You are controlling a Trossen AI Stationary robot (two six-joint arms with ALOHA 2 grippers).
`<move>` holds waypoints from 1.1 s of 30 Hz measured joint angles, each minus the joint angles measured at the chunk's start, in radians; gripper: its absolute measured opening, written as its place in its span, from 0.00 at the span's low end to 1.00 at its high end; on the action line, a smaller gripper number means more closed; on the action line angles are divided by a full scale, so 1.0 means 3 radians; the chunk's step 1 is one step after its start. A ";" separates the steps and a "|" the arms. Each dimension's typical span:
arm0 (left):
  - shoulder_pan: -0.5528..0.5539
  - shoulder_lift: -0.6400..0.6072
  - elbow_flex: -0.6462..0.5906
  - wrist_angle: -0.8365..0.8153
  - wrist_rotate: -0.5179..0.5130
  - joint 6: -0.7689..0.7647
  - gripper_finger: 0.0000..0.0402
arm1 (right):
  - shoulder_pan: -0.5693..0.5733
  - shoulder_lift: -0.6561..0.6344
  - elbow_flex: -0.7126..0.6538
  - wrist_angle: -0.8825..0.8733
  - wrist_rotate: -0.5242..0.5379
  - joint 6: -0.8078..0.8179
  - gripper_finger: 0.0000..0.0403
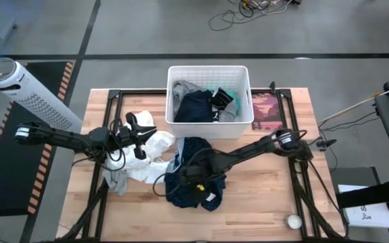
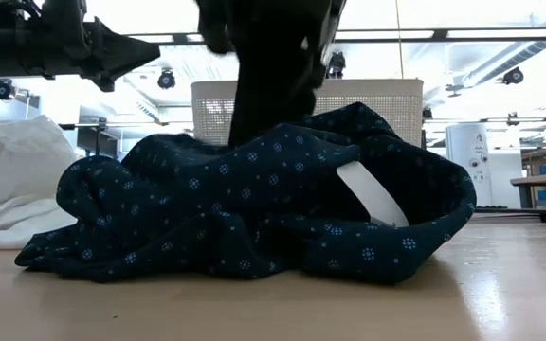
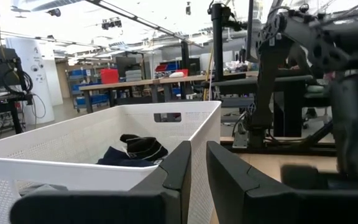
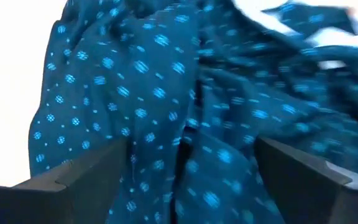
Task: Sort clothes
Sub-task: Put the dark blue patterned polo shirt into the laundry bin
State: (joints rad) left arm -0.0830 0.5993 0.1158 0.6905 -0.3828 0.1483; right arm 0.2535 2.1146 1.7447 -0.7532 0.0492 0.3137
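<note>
Looks like a robotics lab or workshop, pretty open-plan. Past the left gripper (image 3: 194,168) you can see workbenches (image 3: 135,84) with red and blue bins (image 3: 109,75), shelving, and track lights (image 3: 110,23) overhead. Concrete floor (image 1: 147,27) with loose cables (image 1: 248,10) and hazard-striped mats (image 1: 63,81).

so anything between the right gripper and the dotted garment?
Nothing visible. The right gripper hangs open directly over the dark navy dotted garment, only fabric between its fingers in the wrist view.

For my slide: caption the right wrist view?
Open right gripper poised over the navy dotted garment.
</note>
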 joint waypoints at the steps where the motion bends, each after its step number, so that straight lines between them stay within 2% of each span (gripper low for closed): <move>1: 0.0000 0.0005 0.0000 0.0006 0.0000 0.0001 0.09 | 0.0000 0.0043 0.0000 0.0038 -0.0057 0.0001 0.84; 7: 0.0000 0.0015 0.0000 0.0021 0.0000 0.0001 0.09 | -0.0001 0.0246 0.0003 0.0091 -0.0104 0.0024 0.79; 11: -0.0001 0.0019 0.0000 0.0019 0.0000 0.0001 0.09 | -0.0010 0.0299 0.0008 0.0086 -0.0105 0.0051 0.67; 14: 0.0000 0.0019 0.0000 0.0022 0.0000 0.0005 0.09 | -0.0010 0.0309 0.0008 0.0083 -0.0105 0.0037 0.51; 20: 0.0000 0.0019 0.0000 0.0074 -0.0001 0.0026 0.09 | -0.0009 0.0270 0.0008 0.0106 -0.0078 -0.0233 0.09; 21: 0.0000 0.0019 0.0000 0.0076 -0.0001 0.0026 0.09 | -0.0009 0.0263 0.0017 0.0093 -0.0077 -0.0267 0.05; 28: 0.0000 0.0050 0.0000 0.0076 -0.0001 0.0018 0.09 | 0.0025 0.0248 0.0502 -0.0387 -0.0065 -0.0300 0.06; 33: 0.0000 0.0092 0.0000 0.0078 -0.0001 0.0051 0.09 | 0.0124 0.0246 0.1160 -0.0855 0.0291 -0.0510 0.02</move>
State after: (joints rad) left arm -0.0830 0.6269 0.1158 0.7138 -0.3831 0.1636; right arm 0.2908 2.1883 2.0927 -1.0096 0.1366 0.1606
